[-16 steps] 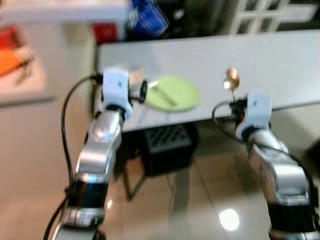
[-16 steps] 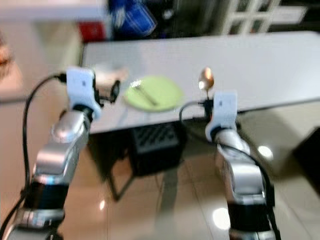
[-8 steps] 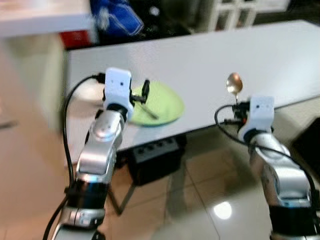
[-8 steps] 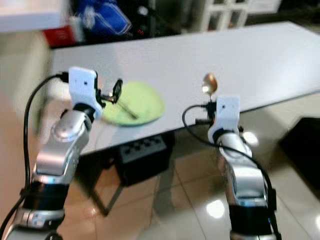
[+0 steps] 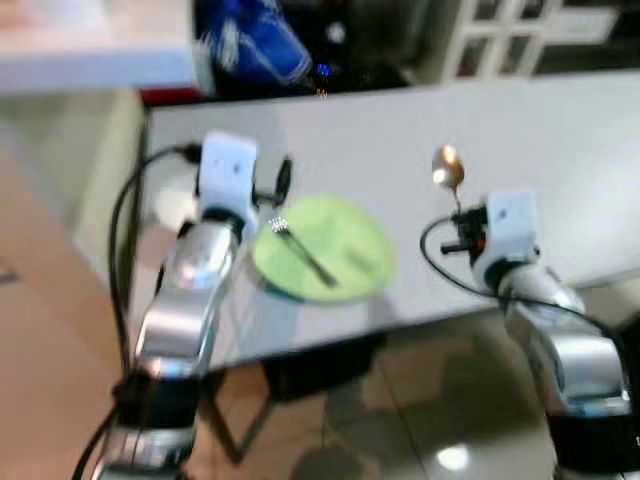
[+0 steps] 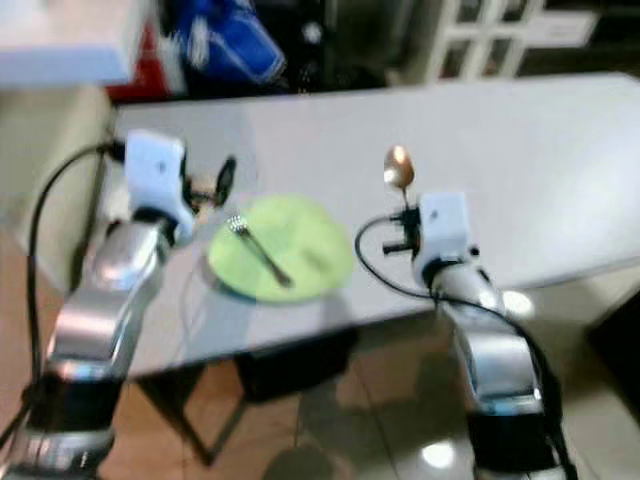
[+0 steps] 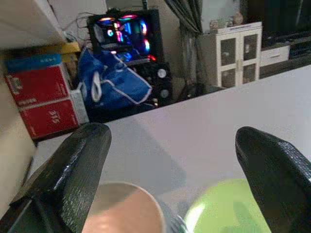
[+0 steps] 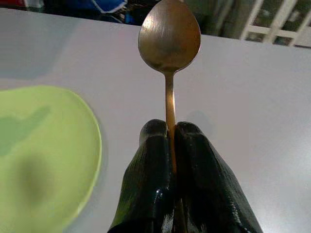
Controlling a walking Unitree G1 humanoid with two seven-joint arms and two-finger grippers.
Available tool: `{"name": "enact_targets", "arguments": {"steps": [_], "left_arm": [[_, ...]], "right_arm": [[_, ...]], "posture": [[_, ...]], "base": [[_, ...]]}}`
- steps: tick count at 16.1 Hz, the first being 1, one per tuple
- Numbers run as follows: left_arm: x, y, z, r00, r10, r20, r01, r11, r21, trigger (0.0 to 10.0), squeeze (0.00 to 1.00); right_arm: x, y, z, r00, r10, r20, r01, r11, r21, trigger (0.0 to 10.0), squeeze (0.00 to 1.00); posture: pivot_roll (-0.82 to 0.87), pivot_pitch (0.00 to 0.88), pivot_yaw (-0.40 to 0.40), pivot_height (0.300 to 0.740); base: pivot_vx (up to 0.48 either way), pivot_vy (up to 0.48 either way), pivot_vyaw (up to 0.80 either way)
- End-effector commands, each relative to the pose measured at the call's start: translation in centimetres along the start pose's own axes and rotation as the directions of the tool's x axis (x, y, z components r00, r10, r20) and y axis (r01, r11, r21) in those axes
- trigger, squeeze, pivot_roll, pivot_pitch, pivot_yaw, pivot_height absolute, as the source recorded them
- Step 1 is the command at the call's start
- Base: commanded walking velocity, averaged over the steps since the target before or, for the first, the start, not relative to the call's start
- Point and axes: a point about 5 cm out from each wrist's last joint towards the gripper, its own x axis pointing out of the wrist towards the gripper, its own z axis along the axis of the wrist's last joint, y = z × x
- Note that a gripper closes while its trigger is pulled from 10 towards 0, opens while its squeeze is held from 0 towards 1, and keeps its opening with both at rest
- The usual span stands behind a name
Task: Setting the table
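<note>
A green plate (image 5: 330, 250) lies near the front edge of the white table (image 5: 560, 140), with a fork (image 5: 300, 256) resting across it. My right gripper (image 8: 167, 133) is shut on the handle of a metal spoon (image 8: 169, 36), held about level with its bowl pointing forward, above the table just right of the plate; the spoon's bowl (image 5: 446, 167) also shows in the left eye view. My left gripper (image 7: 170, 138) is open, fingers (image 7: 80, 160) wide apart, hovering at the plate's far left rim. Below it is a tan round thing (image 7: 121, 211), perhaps a cup.
Behind the table are a blue bag (image 7: 119, 85), red boxes (image 7: 41, 94), a computer with coloured lights (image 7: 124, 34) and a white cabinet (image 7: 233, 48). Glossy floor tiles (image 5: 400, 400) lie under the table's front edge. The table's right half is bare.
The camera has come closer and higher over the table, so the plate sits nearer in view. Both arms now reach over the tabletop. The spoon stays gripped.
</note>
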Motion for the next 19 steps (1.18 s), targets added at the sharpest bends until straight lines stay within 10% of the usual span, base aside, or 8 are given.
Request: {"name": "enact_targets", "arguments": {"steps": [1,11,19], "left_arm": [[-0.2,-1.0,0.9,0.998,-0.048,0.026,0.048,0.999,0.022,10.0,0.0],[-5.5,-5.9,0.0,0.951,-0.307,-0.05,0.307,0.952,0.0,10.0,0.0],[-7.1,-5.4,-3.5,0.872,-0.453,-0.187,0.459,0.889,-0.013,10.0,0.0]], "right_arm": [[-0.3,-1.0,0.3,1.0,-0.014,0.019,0.014,1.0,-0.003,10.0,0.0],[-6.5,-2.7,-1.6,0.973,0.227,-0.042,-0.224,0.972,0.068,10.0,0.0],[-3.2,-2.9,-2.2,0.94,0.302,-0.157,-0.308,0.951,-0.013,10.0,0.0]], "posture": [[-0.02,0.0,-0.016,0.74],[-0.08,0.0,0.007,0.74],[-0.05,0.0,-0.014,0.74]], "base": [[0.424,0.0,0.8],[0.04,0.0,0.08],[0.0,0.0,0.0]]}}
